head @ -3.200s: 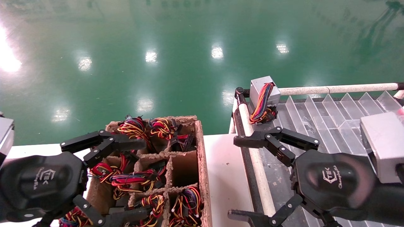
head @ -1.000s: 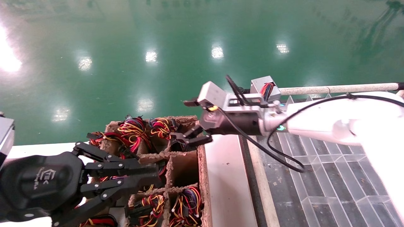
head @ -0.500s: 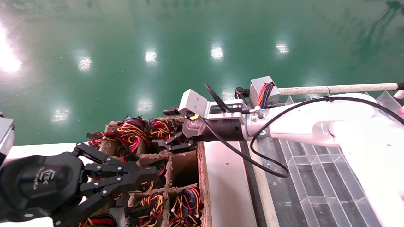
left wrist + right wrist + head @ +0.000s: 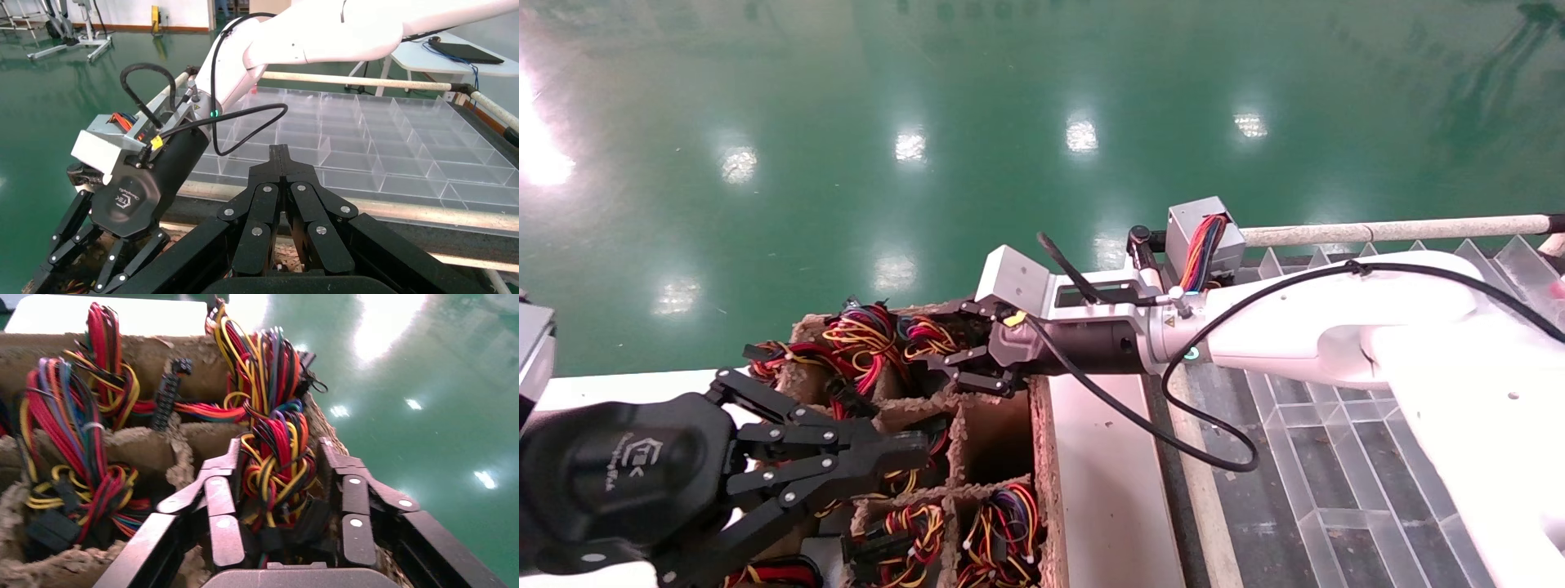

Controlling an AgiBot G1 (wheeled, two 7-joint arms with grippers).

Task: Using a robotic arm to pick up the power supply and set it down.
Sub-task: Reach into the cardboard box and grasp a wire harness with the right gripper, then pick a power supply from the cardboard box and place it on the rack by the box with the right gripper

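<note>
Change since earlier frame: right gripper has swung from over the clear tray across to the far right compartment of the cardboard crate; left gripper has drawn its fingers together.
Right gripper, position: reaching across the white counter, tips down inside the crate's far row.
Right gripper, fingers: spread part way, one on each side of a wire bundle; contact with the wires cannot be told.
Power supply: only its red-yellow-orange-black wire bundle shows, standing up between the right fingers in that compartment; grey box hidden below.
Left gripper: hovering over the crate's near left compartments, fingers pressed together, holding nothing.
Crate: moulded pulp dividers, most compartments filled with coloured wire bundles; one middle right compartment shows no wires.
Clear tray: divided, right of the counter.
Second grey box: at the tray's far left corner, orange-blue-purple wire band hanging down its face, well apart from both grippers.
</note>
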